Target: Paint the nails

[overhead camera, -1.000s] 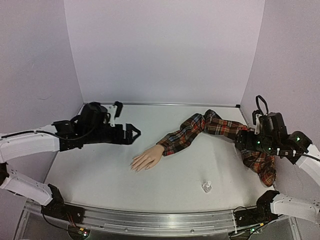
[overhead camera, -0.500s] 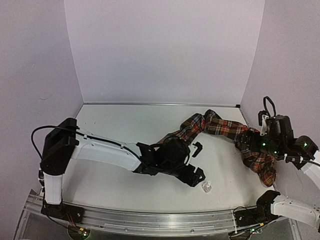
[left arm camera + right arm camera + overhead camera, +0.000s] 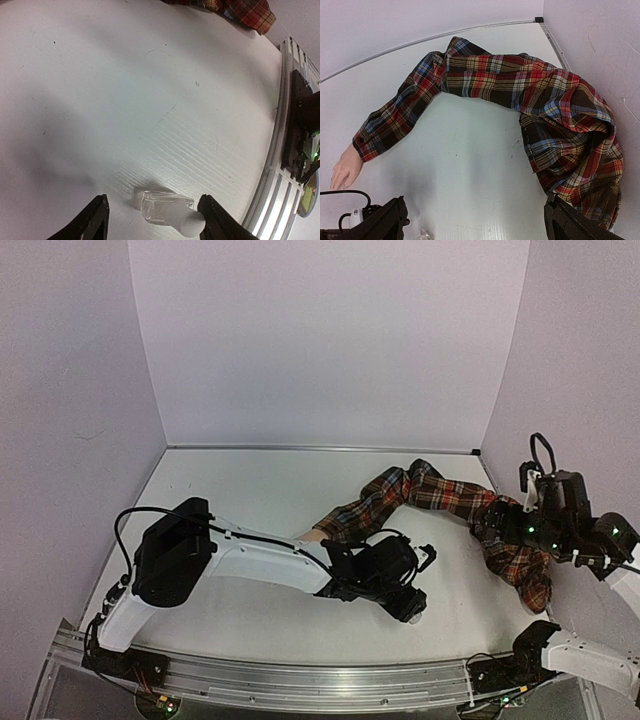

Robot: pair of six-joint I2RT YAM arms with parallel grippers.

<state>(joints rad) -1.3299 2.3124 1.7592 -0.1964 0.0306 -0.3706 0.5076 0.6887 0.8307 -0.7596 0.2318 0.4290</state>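
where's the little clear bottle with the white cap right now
Left wrist view: the clear bottle sits on the table between the open fingers of the left hand, ungripped. In the top view that is front right of centre, near the front rail.

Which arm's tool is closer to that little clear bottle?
Left. The left tool straddles the bottle, a finger on each side. The right tool hangs far off, above the plaid shirt.
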